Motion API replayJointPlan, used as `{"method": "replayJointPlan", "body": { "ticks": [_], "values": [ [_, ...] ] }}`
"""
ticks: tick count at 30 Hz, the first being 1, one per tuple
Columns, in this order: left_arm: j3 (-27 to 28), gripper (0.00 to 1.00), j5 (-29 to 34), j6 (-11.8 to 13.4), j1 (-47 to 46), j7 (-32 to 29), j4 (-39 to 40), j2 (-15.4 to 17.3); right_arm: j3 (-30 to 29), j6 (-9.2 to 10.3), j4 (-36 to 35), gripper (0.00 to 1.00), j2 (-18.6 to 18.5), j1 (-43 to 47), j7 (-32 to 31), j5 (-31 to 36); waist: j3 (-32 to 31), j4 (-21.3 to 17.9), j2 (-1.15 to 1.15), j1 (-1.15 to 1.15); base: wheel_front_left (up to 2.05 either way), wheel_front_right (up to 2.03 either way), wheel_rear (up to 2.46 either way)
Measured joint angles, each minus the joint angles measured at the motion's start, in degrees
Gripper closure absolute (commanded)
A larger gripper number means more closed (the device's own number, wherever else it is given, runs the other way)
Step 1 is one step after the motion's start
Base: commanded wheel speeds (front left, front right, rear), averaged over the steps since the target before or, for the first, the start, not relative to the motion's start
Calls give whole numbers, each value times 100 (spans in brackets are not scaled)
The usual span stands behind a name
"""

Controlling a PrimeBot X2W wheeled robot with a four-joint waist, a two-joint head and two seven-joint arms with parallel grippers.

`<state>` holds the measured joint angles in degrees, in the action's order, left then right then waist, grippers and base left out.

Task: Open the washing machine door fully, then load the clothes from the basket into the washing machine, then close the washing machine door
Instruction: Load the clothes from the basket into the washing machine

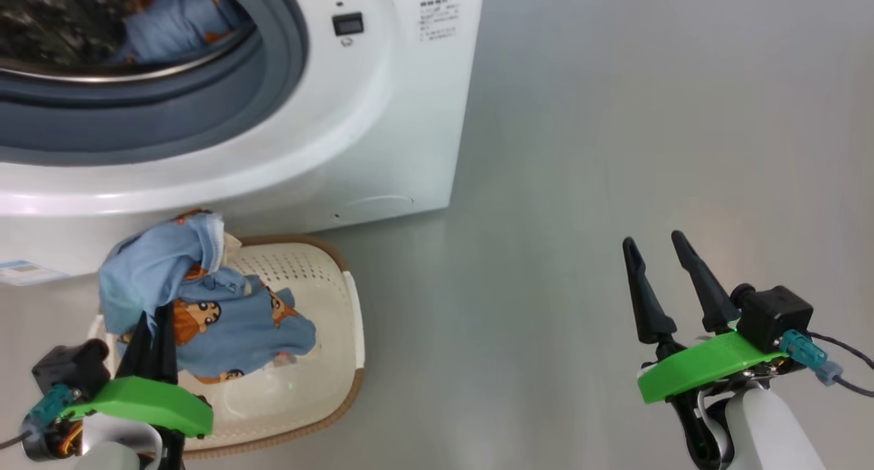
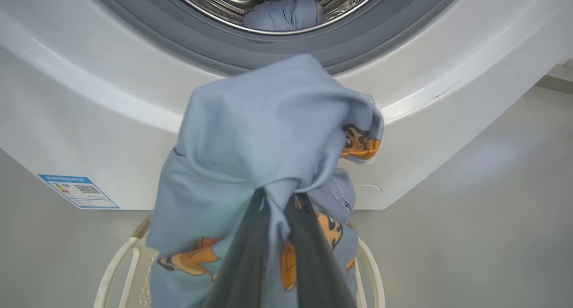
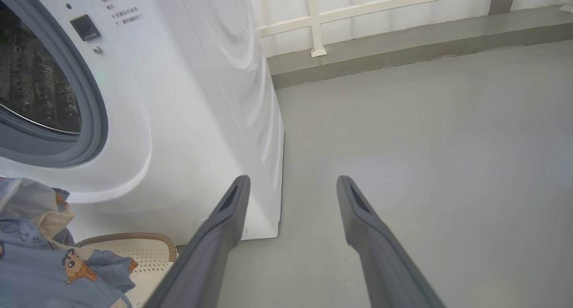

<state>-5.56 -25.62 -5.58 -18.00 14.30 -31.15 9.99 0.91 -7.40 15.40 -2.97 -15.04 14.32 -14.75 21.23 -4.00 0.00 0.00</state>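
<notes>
My left gripper (image 1: 156,313) is shut on a light blue garment (image 1: 205,299) printed with orange cartoon figures. The cloth is bunched above the fingers and hangs over the cream basket (image 1: 334,361). In the left wrist view the garment (image 2: 268,138) drapes over the pinched fingers (image 2: 250,258), just below the washing machine (image 2: 89,97) opening. Another blue garment (image 2: 284,12) lies inside the steel drum (image 1: 61,26). The washing machine door is out of view. My right gripper (image 1: 655,248) stands open over bare floor at the right, holding nothing; it is (image 3: 291,182) in its wrist view.
The washing machine (image 1: 382,115) stands at the upper left with its grey gasket (image 1: 205,108) exposed. A blue energy label (image 2: 78,190) sits low on its front. Grey floor (image 1: 614,149) spreads to the right. A white railing (image 3: 358,8) and low kerb run along the far side.
</notes>
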Motion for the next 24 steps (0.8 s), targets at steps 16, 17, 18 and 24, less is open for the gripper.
{"method": "replayJointPlan", "body": {
  "ticks": [16, 17, 18, 24],
  "values": [
    [599, 100, 1002, -81, 1001, 0, 1500, -331, -46, 0, 218, 0, 0, 276, -1, 60, -1043, 281, 0, 0, 0, 0, 0],
    [627, 100, 1049, -81, 1081, 0, 1593, -334, -30, 0, 223, 0, 0, 322, -1, 77, -1107, 291, 0, 0, 0, 0, 0],
    [662, 100, 1084, -82, 1159, 0, 1678, -341, -12, 0, 249, 0, 1, 367, -1, 101, -1171, 300, 0, 0, 0, 0, 0],
    [786, 100, 1277, -125, 1522, 0, 2016, -390, 14, 0, 315, 0, 2, 471, -1, 105, -1459, 328, 0, 0, 0, 0, 0]
  ]
}}
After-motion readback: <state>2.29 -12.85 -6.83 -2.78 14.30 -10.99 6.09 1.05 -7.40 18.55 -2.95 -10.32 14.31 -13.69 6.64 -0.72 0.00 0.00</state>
